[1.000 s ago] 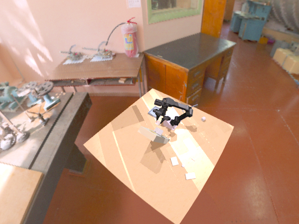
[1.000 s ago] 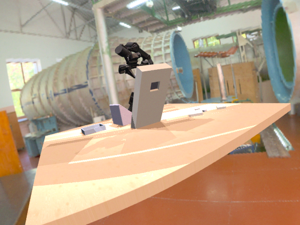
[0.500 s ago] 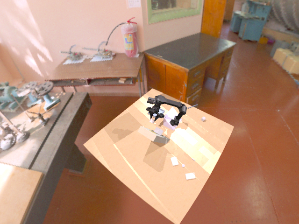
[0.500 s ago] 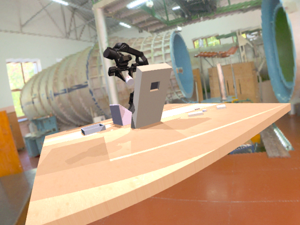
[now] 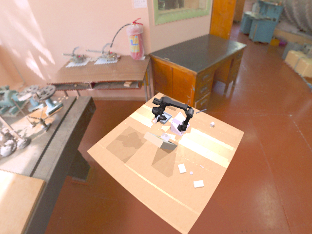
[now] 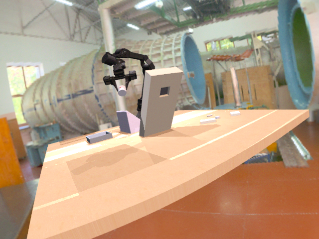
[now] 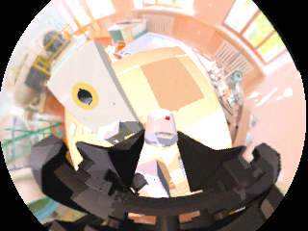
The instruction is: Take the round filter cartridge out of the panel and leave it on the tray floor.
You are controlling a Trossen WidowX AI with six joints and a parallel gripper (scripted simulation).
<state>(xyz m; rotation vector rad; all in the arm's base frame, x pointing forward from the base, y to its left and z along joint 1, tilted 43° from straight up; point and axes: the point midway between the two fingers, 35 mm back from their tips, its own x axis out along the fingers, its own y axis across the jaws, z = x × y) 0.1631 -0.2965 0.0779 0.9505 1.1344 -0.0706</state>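
Note:
The round white cartridge (image 5: 155, 121) (image 6: 122, 91) (image 7: 161, 125), with a small red mark, is out of the panel. My gripper (image 6: 122, 88) (image 7: 161, 132) is shut on it and holds it high above the table, with its far end sticking out past the fingertips. The service panel (image 5: 154, 140) (image 6: 157, 113) (image 7: 91, 63) stands tilted to one side of the gripper; its yellow-ringed round opening (image 7: 85, 95) is empty. The blue-grey tray (image 5: 167, 120) (image 6: 99, 139) lies on the table, well below the cartridge's height. Nothing shows inside the tray's visible part.
A lilac wedge-shaped block (image 5: 175, 127) (image 6: 133, 124) (image 7: 153, 177) stands between the tray and the arm's base. Two flat white blocks (image 5: 182, 168) (image 5: 198, 184) and a small disc (image 5: 191, 172) lie beyond the panel. A small white cylinder (image 5: 212, 124) lies near the table's edge.

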